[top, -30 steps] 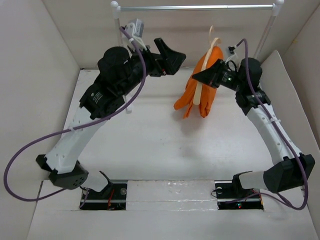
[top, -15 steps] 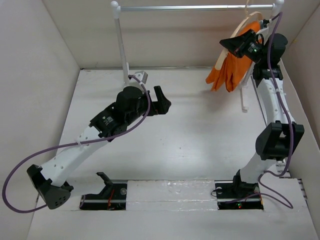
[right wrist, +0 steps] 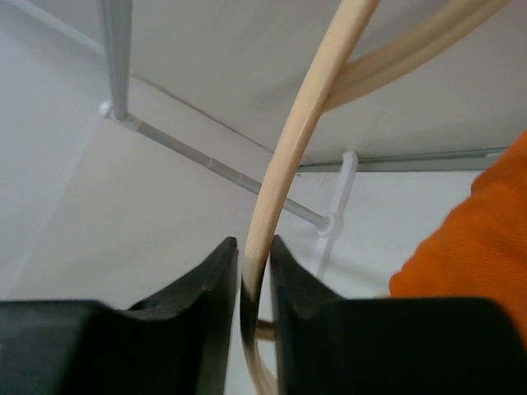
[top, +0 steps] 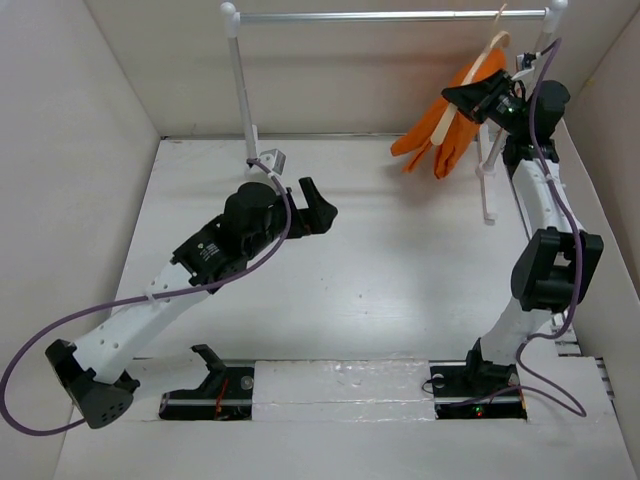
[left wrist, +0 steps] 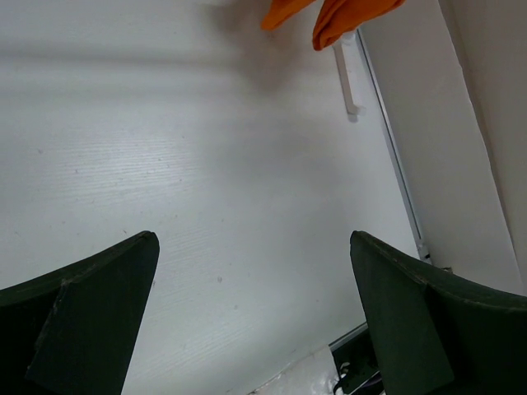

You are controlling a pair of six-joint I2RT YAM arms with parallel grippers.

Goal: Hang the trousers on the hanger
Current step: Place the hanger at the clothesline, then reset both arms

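Note:
The bright orange trousers (top: pixel 445 130) hang folded over the pale beige hanger (top: pixel 470 85), whose hook reaches the silver bar at the back right. My right gripper (top: pixel 450 96) is up beside them. In the right wrist view its jaws (right wrist: pixel 254 243) sit close around the thin hanger arm (right wrist: pixel 296 140), with the orange cloth (right wrist: pixel 469 255) at the right edge. My left gripper (top: pixel 318 205) hovers open over the table's middle left, well apart from the garment. The left wrist view shows its wide-spread fingers (left wrist: pixel 254 239) holding nothing, and the trouser ends (left wrist: pixel 329 12) at the top.
A rack with white posts (top: pixel 240 90) and a silver horizontal bar (top: pixel 380 15) spans the back of the table. Its right post's white foot (top: pixel 488 190) stands below the trousers. White walls enclose the table on the left, back and right.
My right arm has carried the hanger and trousers from near the back centre across to the right to the rack bar. My left arm has drawn back and lowered toward the table's middle left.

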